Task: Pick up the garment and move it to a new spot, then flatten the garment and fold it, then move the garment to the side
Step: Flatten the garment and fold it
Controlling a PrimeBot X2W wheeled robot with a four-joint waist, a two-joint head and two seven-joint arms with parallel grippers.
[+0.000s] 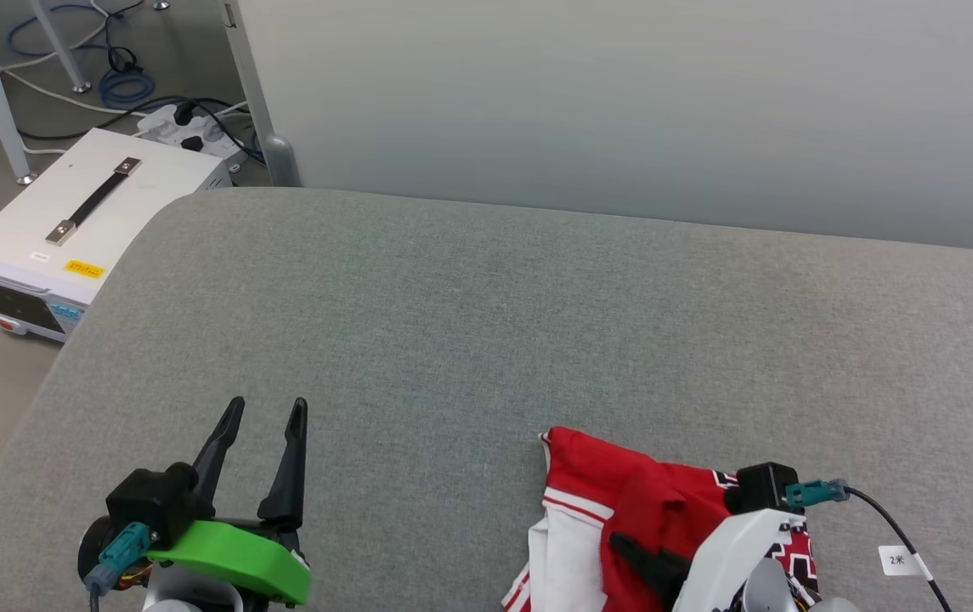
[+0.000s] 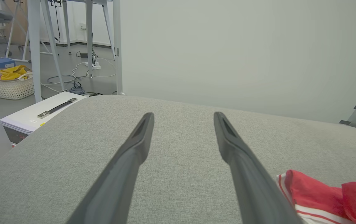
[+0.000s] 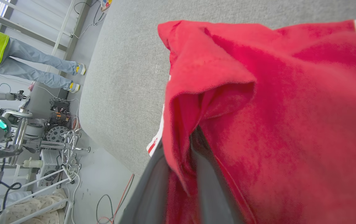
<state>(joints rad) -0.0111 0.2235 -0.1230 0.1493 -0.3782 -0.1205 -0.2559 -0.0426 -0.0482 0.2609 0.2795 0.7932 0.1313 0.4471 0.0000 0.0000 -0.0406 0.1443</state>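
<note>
At your far left, on the floor beside the table, you have a white boxy instrument case [image 1: 87,229] with a black strap handle on top. The left wrist view also shows a pale woven basket [image 2: 8,87] with yellow cloth in it, farther off on the floor.

The left gripper [image 1: 268,406] is well above the near left part of the grey fabric-covered table [image 1: 486,323]. Its two long dark fingers point away from you and the jaws stand wide apart with nothing between them. In the left wrist view, the left gripper [image 2: 184,115] has only bare grey fabric between its fingers.

The crumpled red jersey-style garment [image 1: 622,501], with its white sleeve and red-white striped trim, lies right of centre at the near edge of the table. It is well apart from the left gripper. Its edge shows at the lower right of the left wrist view [image 2: 314,189]. A patch of black and white lettering peeks out beside the right wrist.

The right gripper [image 1: 643,557] is down in that heap. In the right wrist view the right gripper [image 3: 179,146] has its jaws drawn narrow, with a fold of the red garment [image 3: 274,109] pinched between them and draped over the fingertips. In that same view, a person's legs [image 3: 38,62] in pale jeans stand beyond the table edge.

At the far right, a black cable with a white paper tag [image 1: 898,559] runs off the right wrist.
</note>
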